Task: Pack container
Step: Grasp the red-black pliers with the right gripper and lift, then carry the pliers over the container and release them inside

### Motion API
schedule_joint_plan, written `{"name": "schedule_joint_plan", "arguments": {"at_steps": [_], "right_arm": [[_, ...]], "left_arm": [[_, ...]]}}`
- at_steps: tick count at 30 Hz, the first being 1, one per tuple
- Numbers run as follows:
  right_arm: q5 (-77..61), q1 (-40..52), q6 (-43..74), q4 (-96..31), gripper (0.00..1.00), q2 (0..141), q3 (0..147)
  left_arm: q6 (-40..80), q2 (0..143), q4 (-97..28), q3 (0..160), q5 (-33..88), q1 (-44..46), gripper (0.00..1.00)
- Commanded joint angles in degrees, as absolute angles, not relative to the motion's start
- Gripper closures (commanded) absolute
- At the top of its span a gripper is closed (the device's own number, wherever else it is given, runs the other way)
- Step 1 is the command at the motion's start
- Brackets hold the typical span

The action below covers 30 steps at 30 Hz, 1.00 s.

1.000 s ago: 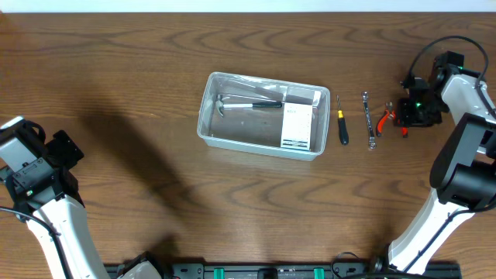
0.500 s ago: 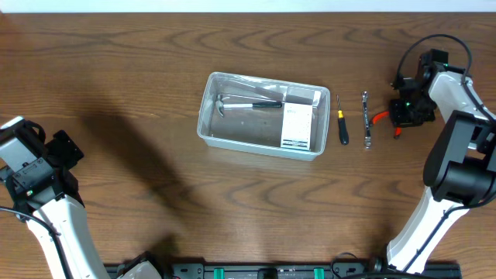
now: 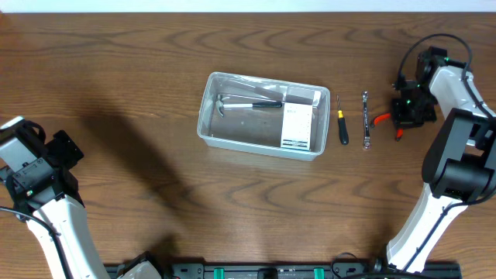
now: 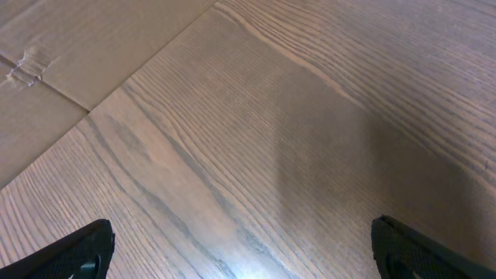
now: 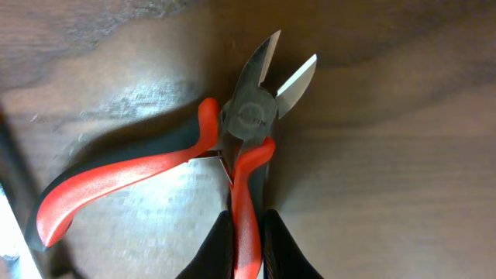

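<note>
Cutters (image 5: 249,116) clamped by one red handle in right gripper (image 5: 246,248), left gripper (image 4: 240,232) spread empty.
Hinged, probably floppy, so grab near the pivot.

container (image 3: 203,118) 1 | hammer (image 3: 248,102) 1 | box (image 3: 298,124) 1 | screwdriver (image 3: 342,129) 1 | wrench (image 3: 366,120) 1 | cutters (image 5: 249,116) 1

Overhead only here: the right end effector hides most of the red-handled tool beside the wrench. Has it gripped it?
Observer: Yes; the right wrist view shows the right end effector shut on one handle of the red-handled steel cutting pliers.
Operator: The other handle?
Observer: It splays free to the side, and the blades stand apart.
Operator: The left end effector?
Observer: Open and empty above the brown wooden table.
</note>
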<state>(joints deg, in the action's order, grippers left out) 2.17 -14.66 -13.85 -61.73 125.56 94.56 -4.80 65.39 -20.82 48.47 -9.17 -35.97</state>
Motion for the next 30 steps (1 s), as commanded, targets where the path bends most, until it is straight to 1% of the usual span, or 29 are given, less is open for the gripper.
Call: {"name": "schedule_joint_plan", "arguments": {"at_steps": [1, 5, 8, 13, 19, 22, 26, 30], "right_arm": [[2.5, -14.0, -11.9, -64.4, 0.99, 123.3, 100.9], [-1.2, -12.4, -10.3, -68.8, 0.99, 118.6, 107.4], [-4.7, -9.5, -10.3, -71.6, 0.99, 114.2, 111.1], [-6.3, 0.5, -12.5, -71.4, 0.99, 106.1, 112.7], [-6.3, 17.1, -24.2, -67.4, 0.99, 104.2, 112.7], [-6.1, 24.7, -33.5, -65.1, 0.99, 106.4, 112.6], [-3.9, 30.0, -45.3, -60.2, 0.99, 111.2, 112.6], [-1.3, 31.2, -50.0, -54.8, 0.99, 116.9, 112.6]], "left_arm": [[-5.3, 65.6, -21.0, 49.0, -9.0, -36.2, 0.02], [-5.3, 65.6, -21.0, 49.0, -9.0, -36.2, 0.02], [-5.3, 65.6, -21.0, 49.0, -9.0, -36.2, 0.02], [-5.3, 65.6, -21.0, 49.0, -9.0, -36.2, 0.02], [-5.3, 65.6, -21.0, 49.0, -9.0, -36.2, 0.02], [-5.3, 65.6, -21.0, 49.0, -9.0, -36.2, 0.02], [-5.3, 65.6, -21.0, 49.0, -9.0, -36.2, 0.02], [-5.3, 65.6, -21.0, 49.0, -9.0, -36.2, 0.02]]}}
